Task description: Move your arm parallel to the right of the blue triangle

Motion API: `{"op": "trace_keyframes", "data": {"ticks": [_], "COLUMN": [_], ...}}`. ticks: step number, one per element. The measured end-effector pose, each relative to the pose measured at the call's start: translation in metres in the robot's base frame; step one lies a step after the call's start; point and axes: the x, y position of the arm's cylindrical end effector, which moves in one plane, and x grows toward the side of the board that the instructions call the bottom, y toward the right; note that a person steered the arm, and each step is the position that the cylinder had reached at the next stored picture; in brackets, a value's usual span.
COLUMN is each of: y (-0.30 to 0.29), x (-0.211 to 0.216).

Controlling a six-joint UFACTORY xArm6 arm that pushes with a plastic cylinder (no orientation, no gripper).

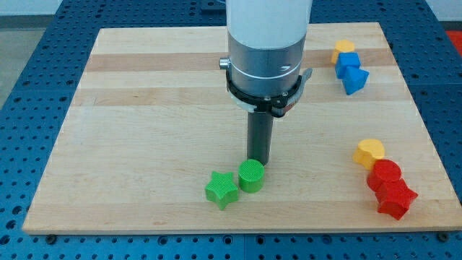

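My tip is at the board's lower middle, touching or just behind the green cylinder. A green star lies against the cylinder's left side. Two blue blocks sit at the view's upper right. The upper one looks like a cube. The lower one looks like the blue triangle, though its shape is hard to make out. A yellow block touches the upper blue block from above. My tip is far to the left of and below the blue blocks.
A yellow heart, a red cylinder and a red star form a chain at the lower right. The wooden board has its right edge close to the blue blocks. The arm's white body covers the top middle.
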Motion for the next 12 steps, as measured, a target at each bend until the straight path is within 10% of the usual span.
{"op": "trace_keyframes", "data": {"ticks": [4,10,12], "y": [0.000,0.258,0.219], "x": [0.009,-0.148,-0.181]}}
